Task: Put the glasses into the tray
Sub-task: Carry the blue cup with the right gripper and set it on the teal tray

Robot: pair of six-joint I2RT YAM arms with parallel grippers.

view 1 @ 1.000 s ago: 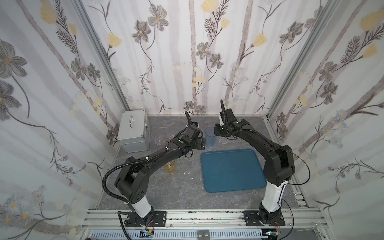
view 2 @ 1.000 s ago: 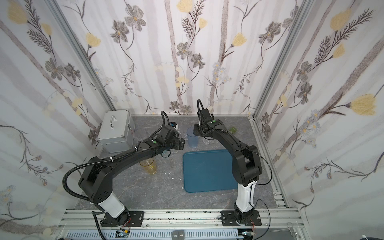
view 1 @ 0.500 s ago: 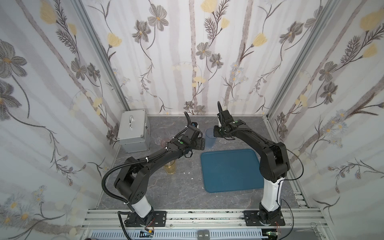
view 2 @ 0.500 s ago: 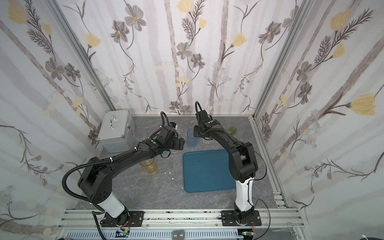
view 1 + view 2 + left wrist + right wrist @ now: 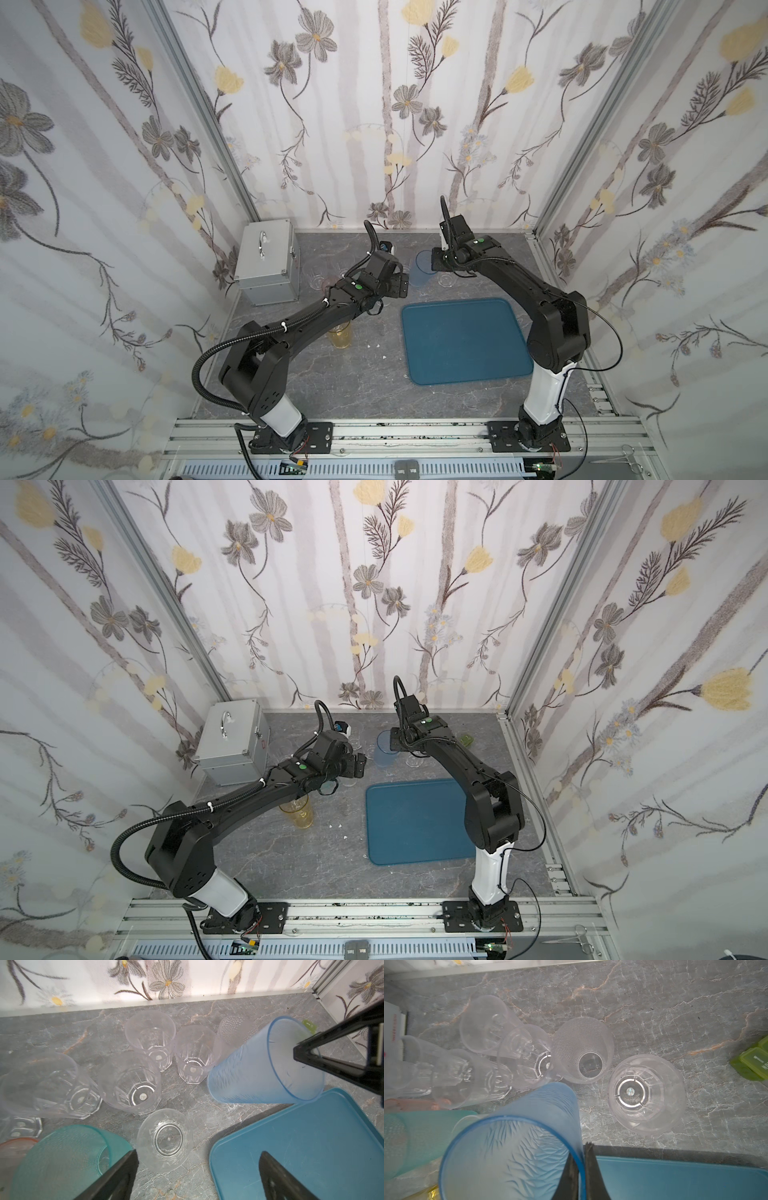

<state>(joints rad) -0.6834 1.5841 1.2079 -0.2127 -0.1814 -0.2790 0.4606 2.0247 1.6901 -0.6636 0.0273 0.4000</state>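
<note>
Top views, then wrists: right gripper (image 5: 434, 261) pinching the rim of a tall translucent blue tumbler (image 5: 419, 272).
In both top views, blue tumbler just behind the far edge of the flat teal-blue plastic tray (image 5: 461, 340); tall yellow tumbler (image 5: 341, 336) under the left arm, well apart from the tray. Left wrist: left gripper (image 5: 198, 1154) spread wide, gripping nothing, small clear tumbler (image 5: 165, 1142) near its fingertips, clear faceted glasses (image 5: 149, 1036) clustered upright on the grey marbled tabletop (image 5: 207, 1109). Right wrist: fingers (image 5: 592, 1172) pressed together on the blue wall, tray edge just beside.
</note>
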